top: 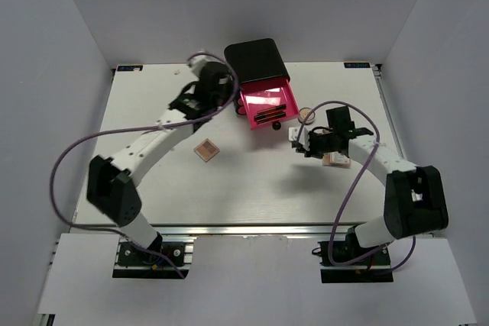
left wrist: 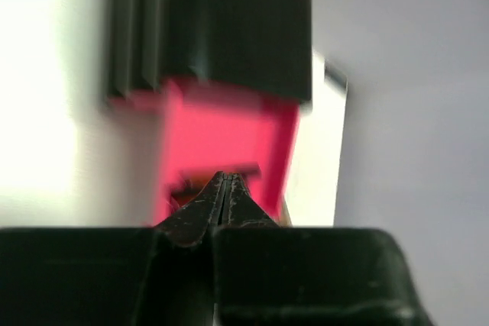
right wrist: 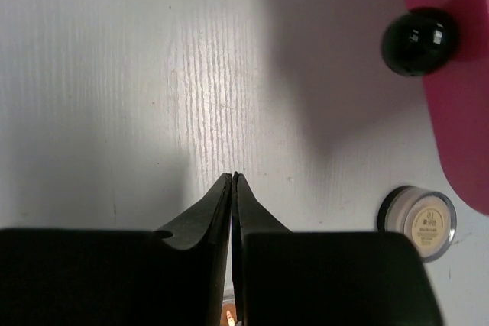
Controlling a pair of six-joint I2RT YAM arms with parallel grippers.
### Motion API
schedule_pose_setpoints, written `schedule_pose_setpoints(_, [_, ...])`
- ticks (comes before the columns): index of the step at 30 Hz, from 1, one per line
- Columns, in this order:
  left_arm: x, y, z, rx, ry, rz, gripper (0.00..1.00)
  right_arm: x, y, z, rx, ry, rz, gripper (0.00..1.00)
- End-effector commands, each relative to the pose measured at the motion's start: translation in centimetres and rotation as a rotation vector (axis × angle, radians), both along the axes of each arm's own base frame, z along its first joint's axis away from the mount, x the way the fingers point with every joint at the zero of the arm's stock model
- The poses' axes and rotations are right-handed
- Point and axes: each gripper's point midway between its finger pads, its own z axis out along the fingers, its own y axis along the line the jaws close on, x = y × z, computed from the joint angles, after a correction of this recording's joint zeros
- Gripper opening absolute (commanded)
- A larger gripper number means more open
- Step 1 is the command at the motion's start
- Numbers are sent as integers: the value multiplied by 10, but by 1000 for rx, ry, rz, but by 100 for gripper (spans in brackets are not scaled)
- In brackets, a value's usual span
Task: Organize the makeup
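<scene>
Two arms reach over the white desk (top: pixel 252 188) from its near edge.

Left tool (left wrist: pixel 223 182): the two fingers are pressed together with nothing between them. The tips point at the open bright pink plastic drawer (top: pixel 269 99), on its left side.

Right tool (right wrist: pixel 233 182): the fingers are likewise closed tip to tip, with nothing held. It hangs above bare desk, near the front of the drawer and to its right.

The drawer is pulled out of the black rectangular box (top: pixel 256 59), which stands at the far middle of the desk. Thin dark sticks (top: pixel 267 117) lie across the drawer floor near its front wall. Their number cannot be told from the overhead view. A round glossy black knob (right wrist: pixel 420 40) sits on the drawer front.

Makeup lying outside the drawer:

- A small flat square tan palette (top: pixel 206 150) lies left of centre on the desk, well apart from the drawer and just beside the left forearm.
- A small round compact with a cream label and a clear rim (right wrist: pixel 419 223) lies just beside the front right corner of the drawer and near the right tool. The right wrist view shows a narrow strip of desk between the compact and the drawer.
- A small flat tan-and-pink item (top: pixel 334 160) lies partly hidden under the right arm's wrist. Its outline cannot be told.
</scene>
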Motion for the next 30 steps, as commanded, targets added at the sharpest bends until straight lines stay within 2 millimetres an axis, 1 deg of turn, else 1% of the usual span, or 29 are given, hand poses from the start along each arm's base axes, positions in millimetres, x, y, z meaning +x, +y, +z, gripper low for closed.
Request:
schedule_pose_setpoints(1, [-6, 61, 12, 10, -69, 50, 16, 43, 20, 11, -64, -294, 44, 9])
schedule_pose_setpoints(2, [-11, 64, 25, -4, -93, 51, 18, 43, 20, 7, -65, -283, 41, 9])
schedule_pose_setpoints(3, [-15, 80, 7, 18, -62, 77, 21, 66, 24, 21, -54, -419, 0, 9])
schedule_pose_setpoints(4, [-19, 88, 4, 27, -58, 87, 24, 71, 34, 24, -37, -470, -17, 7])
schedule_pose_setpoints(5, [-27, 96, 11, 25, -71, 95, 25, 69, 34, 13, -38, -485, -41, 5])
schedule_pose_setpoints(6, [-30, 103, 6, 32, -62, 106, 27, 73, 38, 6, -43, -515, -64, 5])
schedule_pose_setpoints(7, [-36, 108, -8, 47, -37, 111, 28, 85, 44, 22, -9, -618, -81, 6])
schedule_pose_setpoints(8, [-44, 113, -4, 43, -45, 114, 29, 85, 45, 8, -17, -620, -83, 7])
schedule_pose_setpoints(9, [-48, 117, -8, 47, -40, 118, 31, 90, 48, 9, -24, -651, -95, 8])
schedule_pose_setpoints(10, [-55, 120, -19, 52, -21, 120, 32, 95, 49, 10, -28, -673, -100, 10])
schedule_pose_setpoints(11, [-59, 122, -19, 49, -26, 120, 33, 103, 52, 6, -38, -670, -103, 12])
schedule_pose_setpoints(12, [-66, 126, -10, 34, -52, 124, 33, 107, 52, 4, -43, -666, -112, 13])
schedule_pose_setpoints(13, [-72, 129, -19, 35, -39, 126, 34, 111, 53, 6, -41, -676, -119, 16])
schedule_pose_setpoints(14, [-76, 132, -21, 34, -37, 132, 35, 116, 55, 3, -42, -678, -126, 19])
schedule_pose_setpoints(15, [-83, 136, -14, 18, -62, 144, 36, 121, 55, 7, -42, -700, -144, 22])
schedule_pose_setpoints(16, [-86, 138, -15, 12, -66, 149, 37, 125, 56, 9, -42, -723, -149, 25])
schedule_pose_setpoints(17, [-91, 141, -24, 18, -54, 152, 37, 133, 56, 17, -34, -778, -182, 27])
schedule_pose_setpoints(18, [-95, 144, -20, 9, -69, 157, 38, 138, 58, 23, -26, -816, -200, 29])
schedule_pose_setpoints(20, [-100, 148, -27, 17, -56, 162, 39, 150, 56, 38, -16, -897, -255, 34])
schedule_pose_setpoints(21, [-103, 149, -27, 19, -56, 161, 39, 155, 57, 45, -14, -914, -260, 37])
schedule_pose_setpoints(23, [-106, 150, -32, 25, -49, 157, 39, 156, 58, 49, -18, -907, -257, 39])
schedule_pose_setpoints(25, [-107, 151, -32, 23, -52, 158, 39, 158, 62, 63, 0, -924, -257, 40])
schedule_pose_setpoints(26, [-109, 152, -34, 23, -49, 159, 39, 158, 64, 62, -8, -907, -250, 40])
schedule_pose_setpoints(27, [-108, 152, -35, 21, -49, 162, 40, 163, 68, 72, 0, -916, -252, 41])
schedule_pose_setpoints(29, [-108, 151, -36, 13, -53, 162, 40, 167, 72, 75, -3, -890, -250, 41])
schedule_pose_setpoints(30, [-108, 150, -39, 7, -50, 157, 40, 168, 73, 68, -23, -847, -242, 40])
